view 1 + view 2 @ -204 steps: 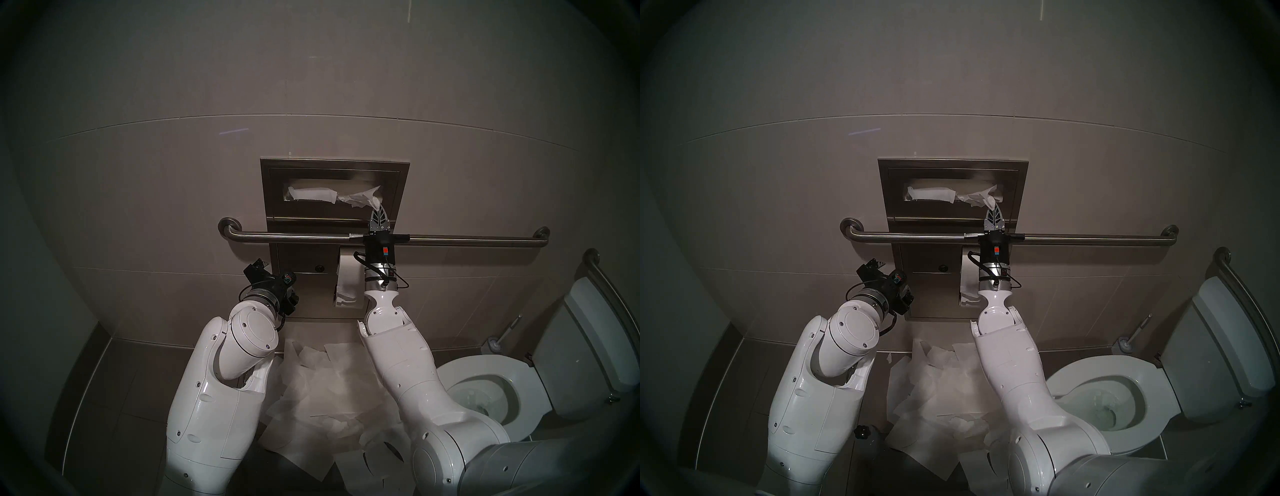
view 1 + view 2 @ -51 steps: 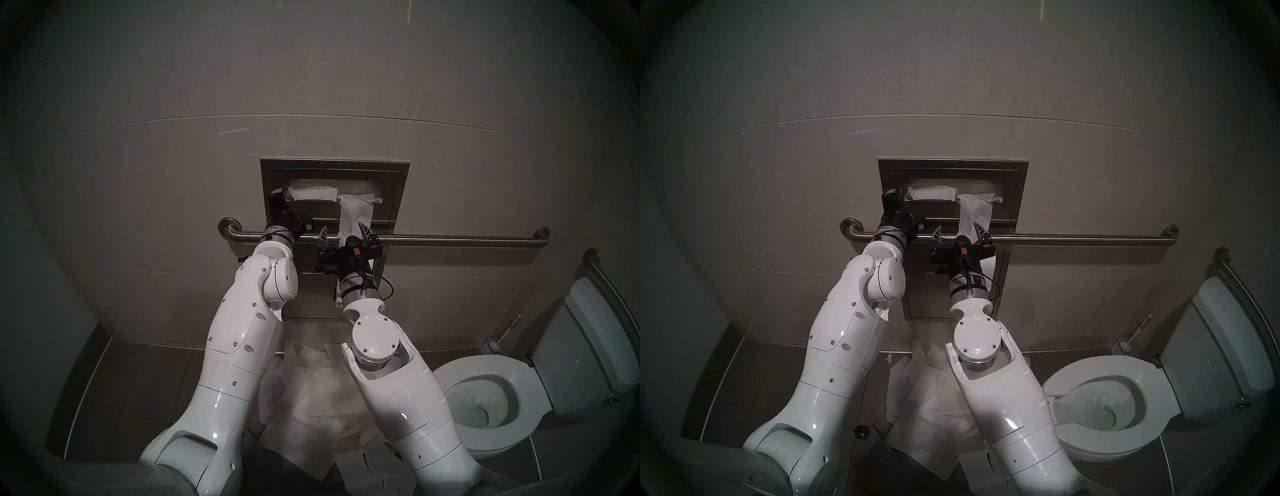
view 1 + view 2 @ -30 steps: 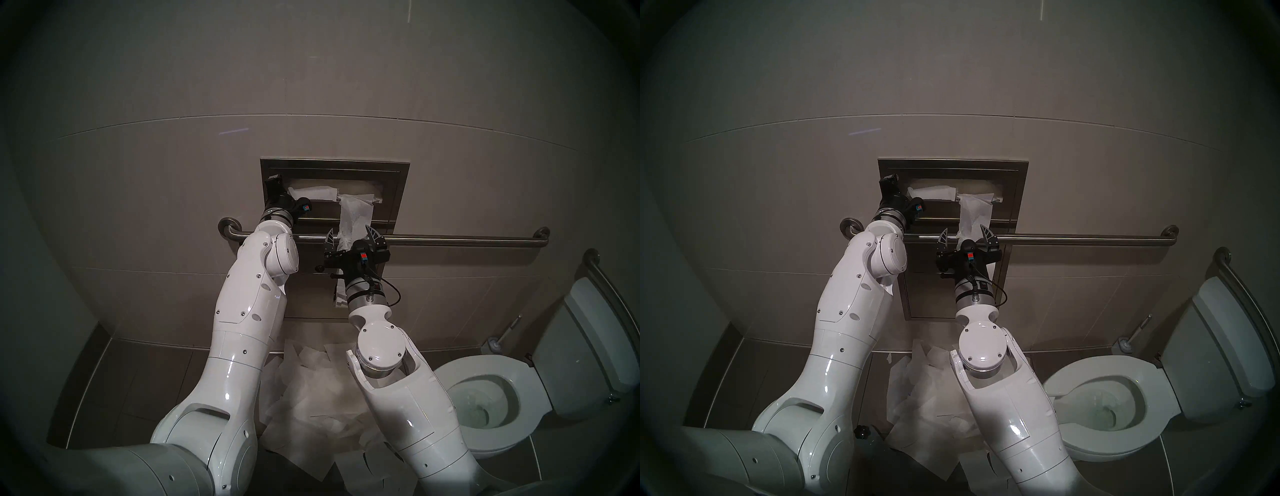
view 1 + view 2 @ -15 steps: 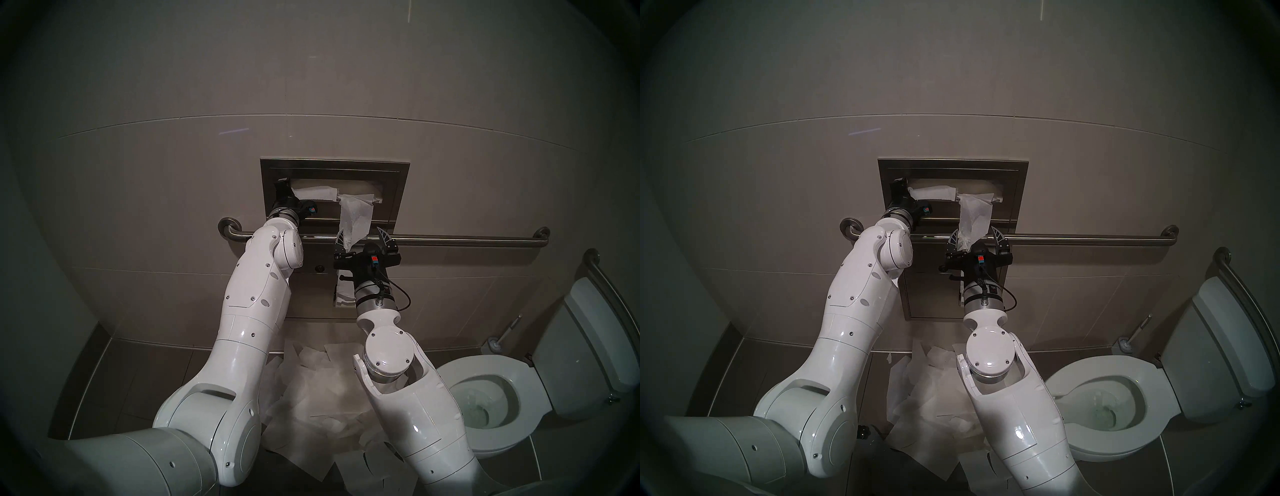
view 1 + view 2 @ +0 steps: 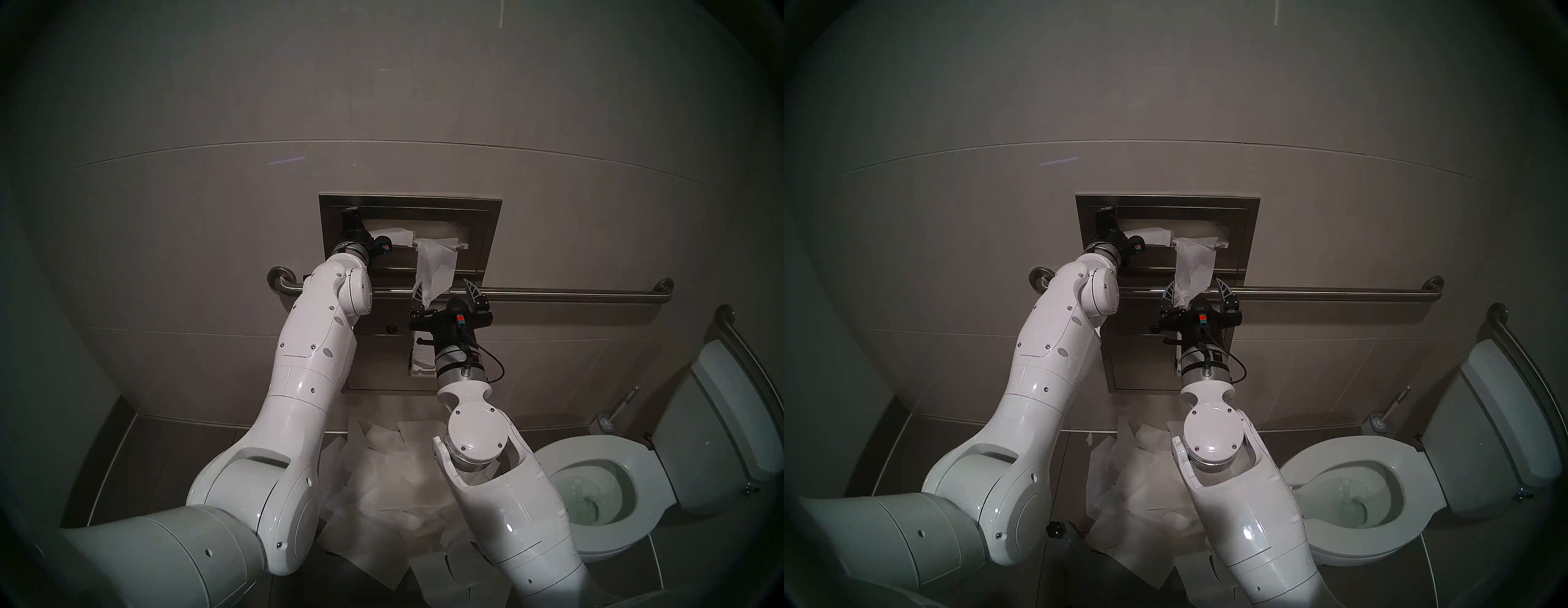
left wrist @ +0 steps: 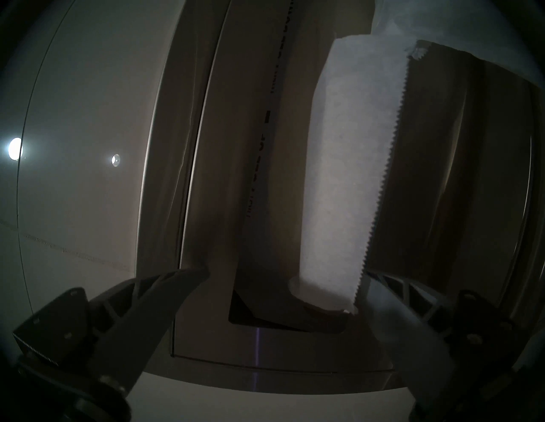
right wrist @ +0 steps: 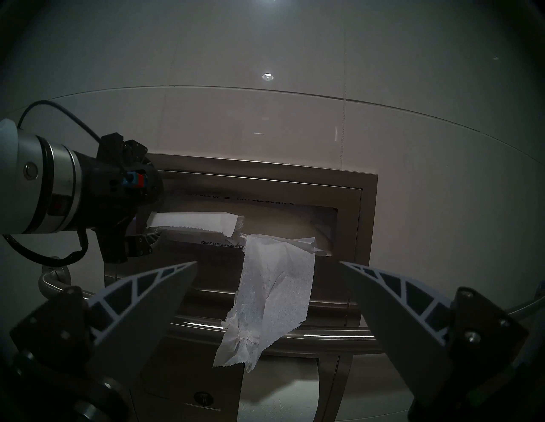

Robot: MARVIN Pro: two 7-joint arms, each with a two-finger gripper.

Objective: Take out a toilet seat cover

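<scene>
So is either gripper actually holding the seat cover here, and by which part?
Nothing is held. The right gripper is open around the hanging toilet seat cover; the left gripper is open at the dispenser slot's left end.

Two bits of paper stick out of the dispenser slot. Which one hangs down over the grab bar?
The crumpled strip at the slot's right end. It droops across the grab bar; the folded flap on the left lies flat along the slot.
</scene>
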